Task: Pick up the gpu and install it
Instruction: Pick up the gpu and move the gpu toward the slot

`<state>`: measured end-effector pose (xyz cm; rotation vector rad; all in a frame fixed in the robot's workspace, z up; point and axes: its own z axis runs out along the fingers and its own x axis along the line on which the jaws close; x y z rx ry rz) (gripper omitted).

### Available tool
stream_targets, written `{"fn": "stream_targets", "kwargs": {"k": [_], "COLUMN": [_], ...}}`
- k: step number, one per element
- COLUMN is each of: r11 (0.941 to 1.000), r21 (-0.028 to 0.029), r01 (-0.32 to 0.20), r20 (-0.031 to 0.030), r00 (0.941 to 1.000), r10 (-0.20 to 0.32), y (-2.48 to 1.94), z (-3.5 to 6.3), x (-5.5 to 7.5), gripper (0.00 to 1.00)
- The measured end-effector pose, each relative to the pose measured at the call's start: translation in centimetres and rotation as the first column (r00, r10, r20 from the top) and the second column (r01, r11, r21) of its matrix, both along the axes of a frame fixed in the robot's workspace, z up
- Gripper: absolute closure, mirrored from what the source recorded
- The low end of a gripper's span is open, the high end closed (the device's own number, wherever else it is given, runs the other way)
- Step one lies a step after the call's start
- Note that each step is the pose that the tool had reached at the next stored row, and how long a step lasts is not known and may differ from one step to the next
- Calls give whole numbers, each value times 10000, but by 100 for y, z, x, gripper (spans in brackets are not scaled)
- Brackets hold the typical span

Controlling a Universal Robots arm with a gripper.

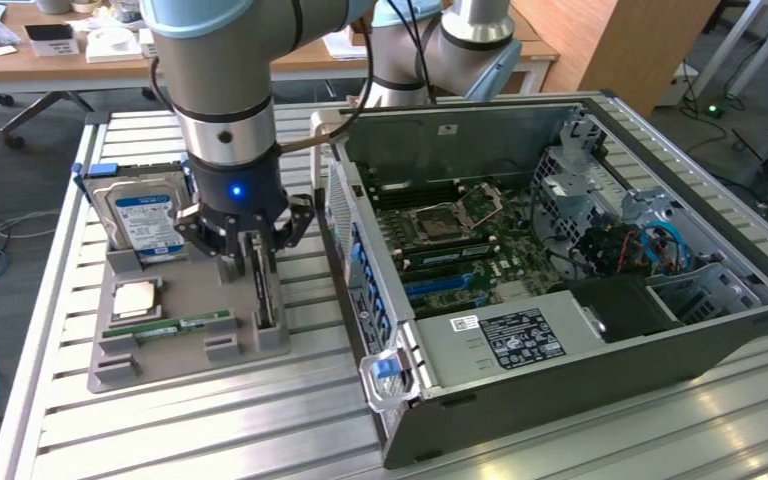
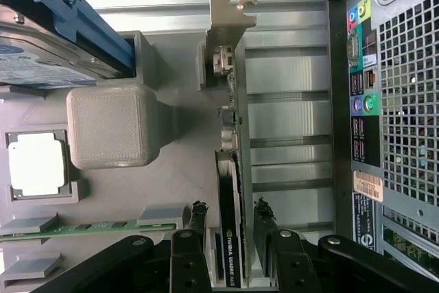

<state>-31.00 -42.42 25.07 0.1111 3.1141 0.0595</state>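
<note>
The gpu (image 1: pixel 265 292) stands on edge in a slot of the grey holder tray (image 1: pixel 184 290), at the side nearest the computer case. It is a thin dark card with a pale metal bracket (image 2: pixel 230 18) at its far end. My gripper (image 1: pixel 256 264) is lowered over it and is open. In the wrist view the gpu (image 2: pixel 227 183) runs between the two black fingers (image 2: pixel 197 219), one on each side, with a small gap showing to the card. The gripper (image 2: pixel 230 212) straddles the end of the card away from the bracket.
On the same tray are a blue-labelled hard drive (image 1: pixel 144 215), a CPU (image 1: pixel 137 297) and a green memory stick (image 1: pixel 184 325). The open computer case (image 1: pixel 624 330) lies at the exterior view's right, motherboard (image 1: pixel 451 230) exposed. Its rear panel (image 2: pixel 384 101) is close beside the gpu.
</note>
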Motion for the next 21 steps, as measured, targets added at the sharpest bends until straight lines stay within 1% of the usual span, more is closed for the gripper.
{"fn": "stream_targets", "kwargs": {"k": [8, 11, 15, 19, 21], "r11": [10000, 10000, 10000, 10000, 10000], "r21": [-2, 0, 0, 1, 0], "r01": [-21, -21, -21, -22, -23], "r20": [-1, 1, 0, 1, 1], "r00": [10000, 10000, 10000, 10000, 10000], "r10": [21, 21, 21, 22, 23], "y": [2, 19, 25, 44, 44], "z": [-49, -70, -78, -87, -87], "x": [0, 0, 2, 3, 3], "gripper": [58, 58, 58, 58, 58]}}
